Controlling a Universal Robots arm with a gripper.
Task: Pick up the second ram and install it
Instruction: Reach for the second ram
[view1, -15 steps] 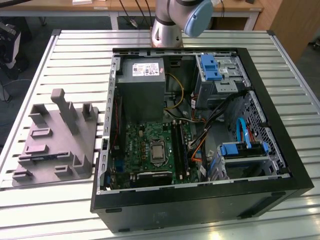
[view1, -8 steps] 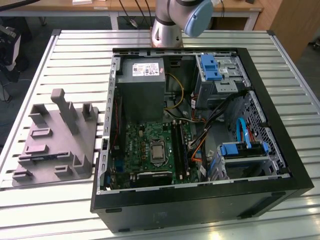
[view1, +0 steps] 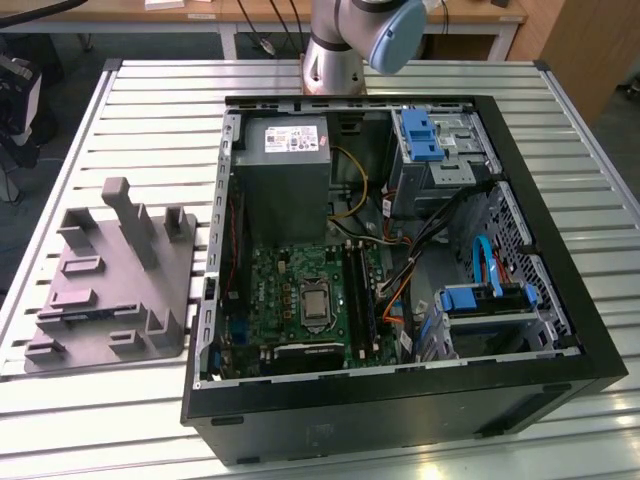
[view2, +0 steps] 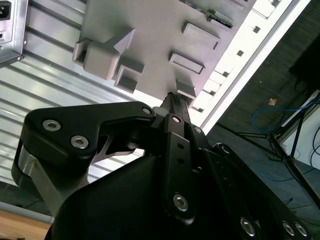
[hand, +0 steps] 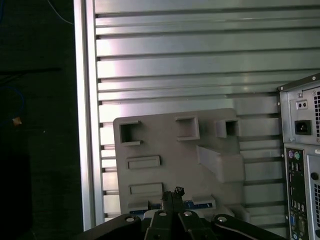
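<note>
While tight together and empty, tool (hand: 173, 193) well above second ram (hand: 200, 204) in grey fixture block (hand: 165, 145).

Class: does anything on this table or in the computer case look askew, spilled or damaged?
Nothing stands out. The grey fixture block lies flat on the slatted table, and the open computer case sits beside it.

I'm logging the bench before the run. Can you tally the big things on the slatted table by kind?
Grey fixture block: 1
Open computer case: 1
Robot arm: 1
Total: 3
</note>
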